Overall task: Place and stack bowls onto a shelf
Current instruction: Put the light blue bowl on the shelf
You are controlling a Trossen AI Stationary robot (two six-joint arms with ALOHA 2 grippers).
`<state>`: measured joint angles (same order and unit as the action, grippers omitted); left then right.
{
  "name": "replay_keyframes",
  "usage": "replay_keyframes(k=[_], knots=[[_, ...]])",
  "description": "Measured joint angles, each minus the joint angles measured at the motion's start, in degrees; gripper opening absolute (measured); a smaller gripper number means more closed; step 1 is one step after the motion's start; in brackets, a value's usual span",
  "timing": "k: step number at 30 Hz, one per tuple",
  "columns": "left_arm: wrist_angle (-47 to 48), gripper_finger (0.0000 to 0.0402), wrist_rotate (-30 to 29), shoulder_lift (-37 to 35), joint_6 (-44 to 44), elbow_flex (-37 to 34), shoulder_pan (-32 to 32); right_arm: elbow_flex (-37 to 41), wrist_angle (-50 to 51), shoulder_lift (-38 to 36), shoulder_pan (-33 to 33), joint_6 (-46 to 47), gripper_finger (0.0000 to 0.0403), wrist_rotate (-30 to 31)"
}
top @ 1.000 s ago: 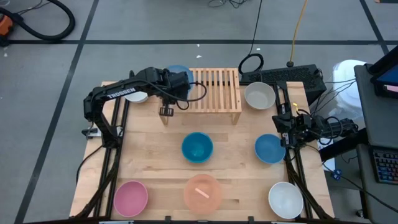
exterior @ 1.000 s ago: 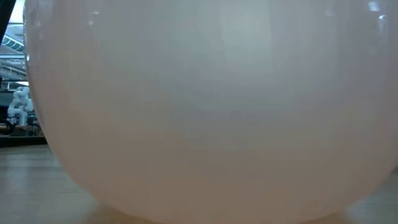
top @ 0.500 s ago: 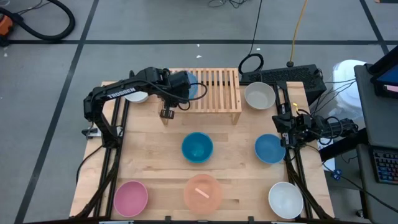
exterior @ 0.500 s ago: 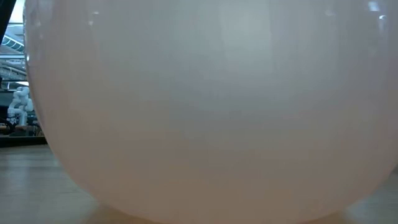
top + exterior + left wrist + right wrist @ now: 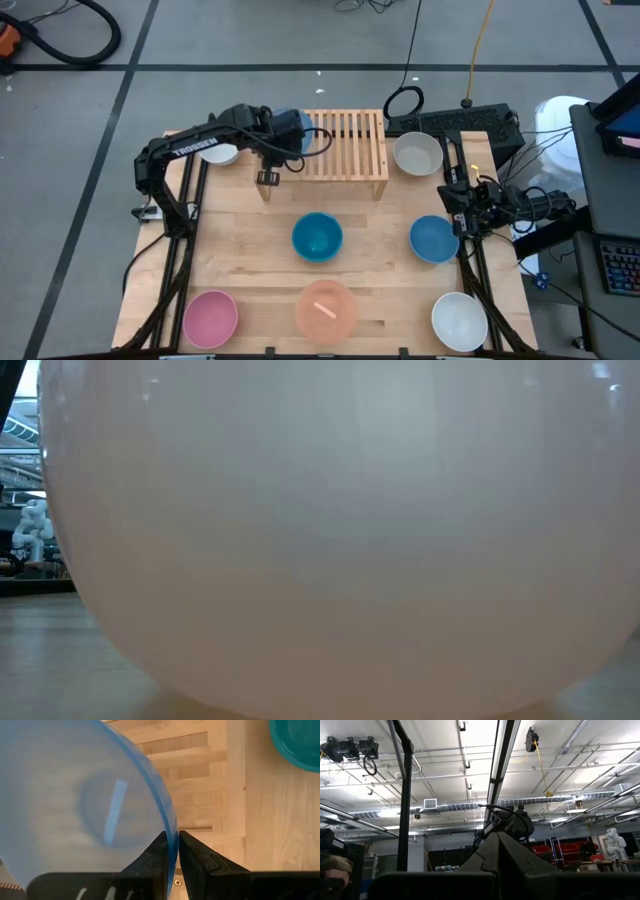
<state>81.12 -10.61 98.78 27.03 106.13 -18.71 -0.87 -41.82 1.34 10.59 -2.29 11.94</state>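
One word can be read: "TROSSEN", in white capitals along the dark upper link of the left arm (image 5: 195, 148), seen in the high view, running from the arm's elbow toward its wrist. No other lettering, number or sign is legible: the screen and keyboard at the right edge of the high view are too small to read, and the low and wrist views show no writing at all.
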Motion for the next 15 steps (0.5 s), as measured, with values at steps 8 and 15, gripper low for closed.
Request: replay_keyframes(k=[8, 15], knots=[[-0.3, 0.0042, -0.2, 0.0, 0.1, 0.0, 0.0, 0.0, 0.0, 0.0, 0.0, 0.1, 0.0000, 0.0], [-1.6, 0.0042, -0.2, 0.0, -1.8, 0.0, 0.3, 0.0, 0.0, 0.0, 0.0, 0.1, 0.0000, 0.0]])
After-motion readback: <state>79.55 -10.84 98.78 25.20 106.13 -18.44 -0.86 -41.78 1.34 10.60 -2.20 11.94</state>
